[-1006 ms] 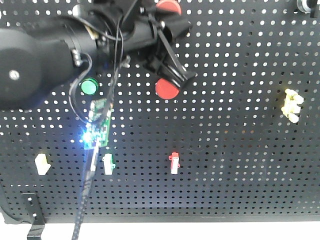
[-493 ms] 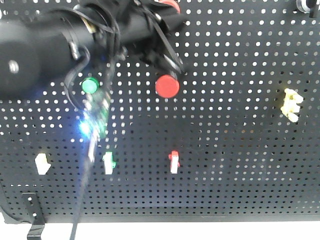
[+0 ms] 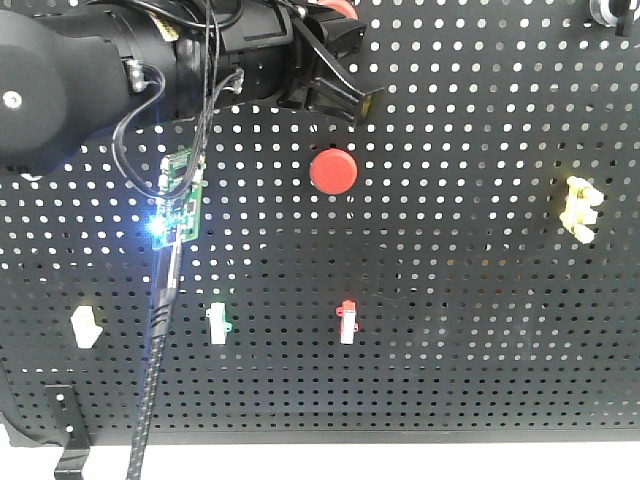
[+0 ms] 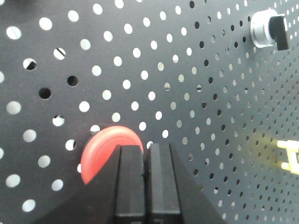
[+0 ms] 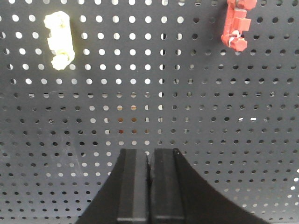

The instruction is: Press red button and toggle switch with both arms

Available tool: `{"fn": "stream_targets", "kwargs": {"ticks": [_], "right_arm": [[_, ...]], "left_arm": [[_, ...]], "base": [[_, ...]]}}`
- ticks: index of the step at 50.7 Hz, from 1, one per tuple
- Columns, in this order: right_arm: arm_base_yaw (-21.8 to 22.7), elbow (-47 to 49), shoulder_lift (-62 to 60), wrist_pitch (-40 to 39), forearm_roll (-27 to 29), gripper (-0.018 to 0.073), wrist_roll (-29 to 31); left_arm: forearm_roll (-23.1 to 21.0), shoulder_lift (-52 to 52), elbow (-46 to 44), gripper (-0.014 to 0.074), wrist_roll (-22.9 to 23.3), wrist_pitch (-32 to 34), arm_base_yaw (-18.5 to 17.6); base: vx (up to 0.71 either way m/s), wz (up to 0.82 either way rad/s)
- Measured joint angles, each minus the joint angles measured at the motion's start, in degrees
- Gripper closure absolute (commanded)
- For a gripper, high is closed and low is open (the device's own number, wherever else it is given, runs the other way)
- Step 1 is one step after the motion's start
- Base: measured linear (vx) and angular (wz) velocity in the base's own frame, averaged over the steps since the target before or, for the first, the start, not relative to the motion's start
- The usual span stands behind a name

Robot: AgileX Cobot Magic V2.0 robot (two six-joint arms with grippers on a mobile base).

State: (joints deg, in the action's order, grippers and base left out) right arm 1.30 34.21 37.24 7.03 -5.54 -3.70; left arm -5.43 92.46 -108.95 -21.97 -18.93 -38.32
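Observation:
A round red button (image 3: 333,172) sits mid-board on the black pegboard (image 3: 460,300). My left gripper (image 3: 352,100) is shut and empty, just above and right of that button in the front view. In the left wrist view its tips (image 4: 145,149) overlap the red button (image 4: 105,151); I cannot tell whether they touch. A second red button (image 3: 340,8) peeks out at the top edge. A small red toggle switch (image 3: 347,322) sits lower mid-board. My right gripper (image 5: 149,151) is shut and empty, facing the board below and right of the yellow switch. It does not show in the front view.
A yellow switch (image 3: 583,210) sits at the right and also shows in the right wrist view (image 5: 59,39). A green-white switch (image 3: 218,322) and a pale switch (image 3: 85,327) sit lower left. A green circuit board (image 3: 178,205) with a blue light hangs on a cable. A black knob (image 4: 268,30) is at top right.
My left arm has moved up, so its fingertips have come off the mid-board red button, which now shows whole. The arm now hides the green button.

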Motion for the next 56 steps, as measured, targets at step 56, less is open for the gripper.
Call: {"fn": "stream_targets", "kwargs": {"ticks": [56], "right_arm": [[-0.77, 0.69, 3.38, -15.66, 1.41, 0.0559, 0.02]], "left_arm": [[4.39, -25.31, 23.12, 0.0595, 2.33, -2.77, -4.43]], "base": [[0.0, 0.0]]}}
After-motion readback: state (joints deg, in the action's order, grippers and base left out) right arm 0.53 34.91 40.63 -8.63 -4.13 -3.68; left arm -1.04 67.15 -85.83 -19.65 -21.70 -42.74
